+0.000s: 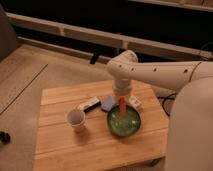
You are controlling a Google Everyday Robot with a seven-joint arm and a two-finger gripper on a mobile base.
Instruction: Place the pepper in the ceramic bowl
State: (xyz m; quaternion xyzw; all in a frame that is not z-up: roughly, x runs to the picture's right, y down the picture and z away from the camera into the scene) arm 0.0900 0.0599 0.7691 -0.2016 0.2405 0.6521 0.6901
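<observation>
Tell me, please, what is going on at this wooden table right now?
The robot's arm reaches over the wooden table, with its gripper above the ceramic bowl. The pepper hangs upright from the gripper, its tip down over the bowl, so it is held and not yet released. A white cup stands to the left of the bowl, and a few small items lie behind it.
</observation>
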